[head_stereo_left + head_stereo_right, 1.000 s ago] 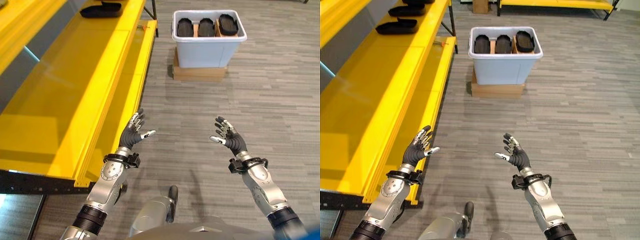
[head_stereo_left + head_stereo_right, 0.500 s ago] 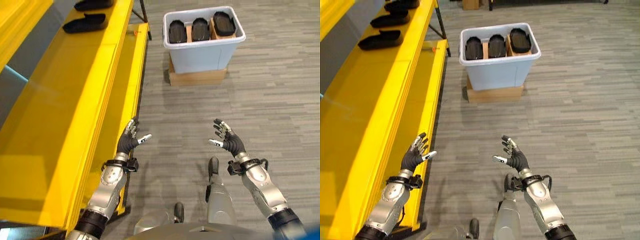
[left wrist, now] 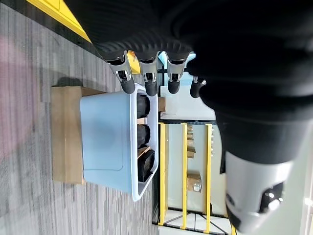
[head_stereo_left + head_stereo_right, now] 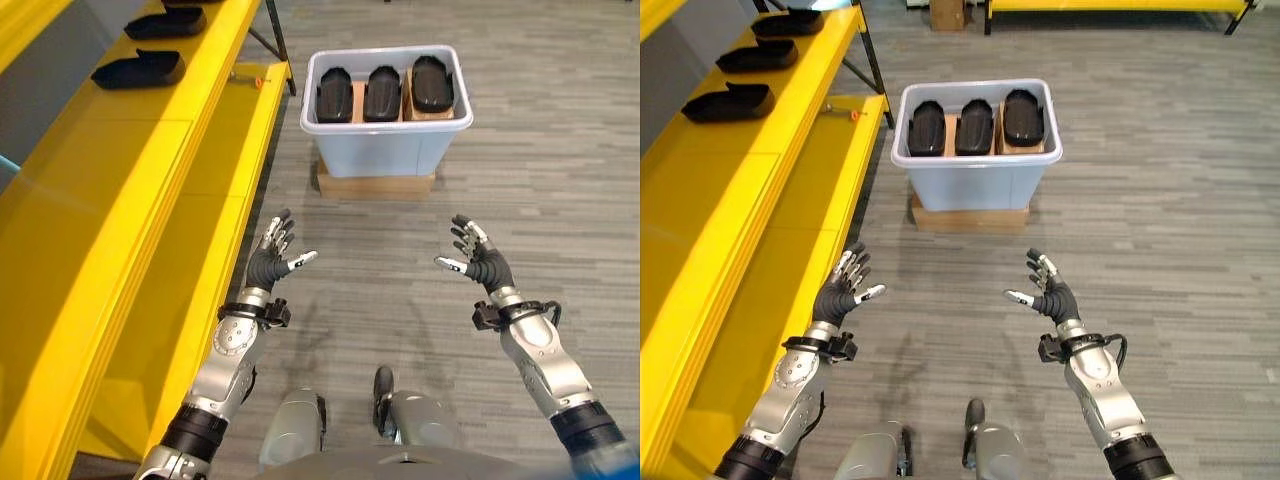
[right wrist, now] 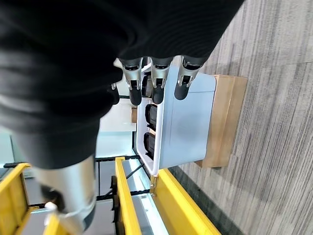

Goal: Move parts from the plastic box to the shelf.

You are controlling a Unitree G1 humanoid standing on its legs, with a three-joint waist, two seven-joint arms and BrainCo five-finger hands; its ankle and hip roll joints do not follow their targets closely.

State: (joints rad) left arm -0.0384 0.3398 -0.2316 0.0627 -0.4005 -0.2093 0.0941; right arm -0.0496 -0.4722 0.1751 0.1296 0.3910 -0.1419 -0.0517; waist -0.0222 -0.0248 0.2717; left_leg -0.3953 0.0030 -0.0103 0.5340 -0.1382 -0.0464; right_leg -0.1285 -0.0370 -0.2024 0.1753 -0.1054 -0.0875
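No legible markings — left hand (image 4: 268, 264) and right hand (image 4: 484, 264) spread, empty; black parts (image 4: 381, 93) in plastic box (image 4: 385, 146).

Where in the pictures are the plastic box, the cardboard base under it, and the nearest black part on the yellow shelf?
plastic box (image 4: 975, 186), right eye view, on its front wall.
cardboard base (image 4: 970, 217), right eye view, on its front face.
nearest black part (image 4: 138, 70), left eye view, on its middle.
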